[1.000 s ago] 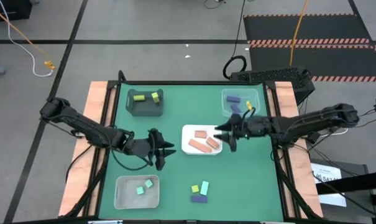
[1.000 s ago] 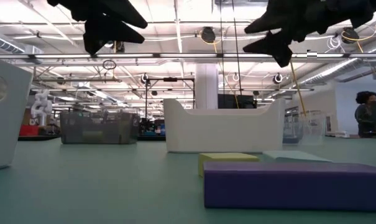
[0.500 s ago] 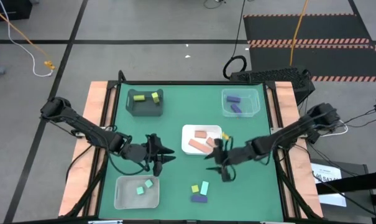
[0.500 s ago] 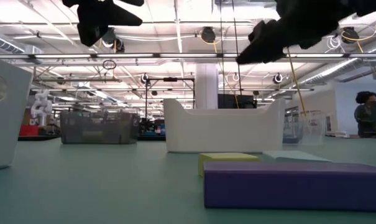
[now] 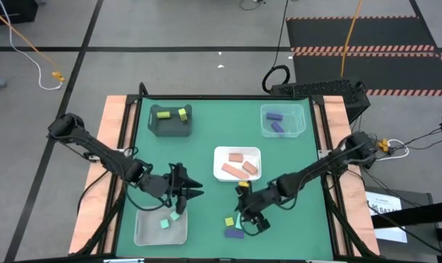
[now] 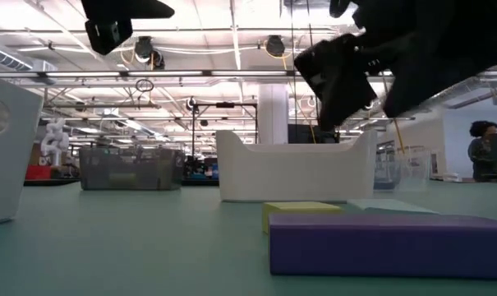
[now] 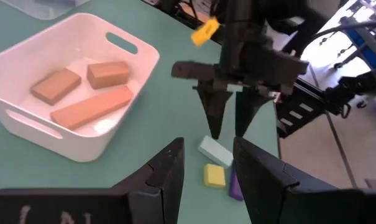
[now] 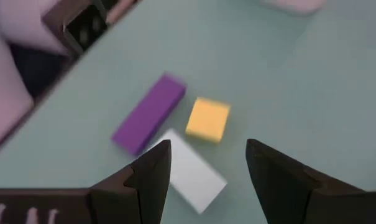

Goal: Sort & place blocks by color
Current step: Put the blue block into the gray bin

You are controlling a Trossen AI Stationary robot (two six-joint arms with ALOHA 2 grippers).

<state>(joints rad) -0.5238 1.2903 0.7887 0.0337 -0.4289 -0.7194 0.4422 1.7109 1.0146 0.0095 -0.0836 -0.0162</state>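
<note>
Three loose blocks were left on the mat, and within the last second the right gripper (image 5: 248, 216) swung away from the white tray (image 5: 237, 152) of salmon blocks and dropped over them, fingers spread wide and empty, with the mint block (image 8: 191, 169) right under the gap, the yellow cube (image 8: 207, 119) just ahead of its tips and the purple bar (image 8: 148, 112) beside that. The left gripper (image 5: 186, 192) also drifted closer to the clear tray (image 5: 142, 235) holding two mint blocks, fingers apart, carrying nothing. My read: the pink drop was finished and mint was the next pick, bound for that clear tray.
</note>
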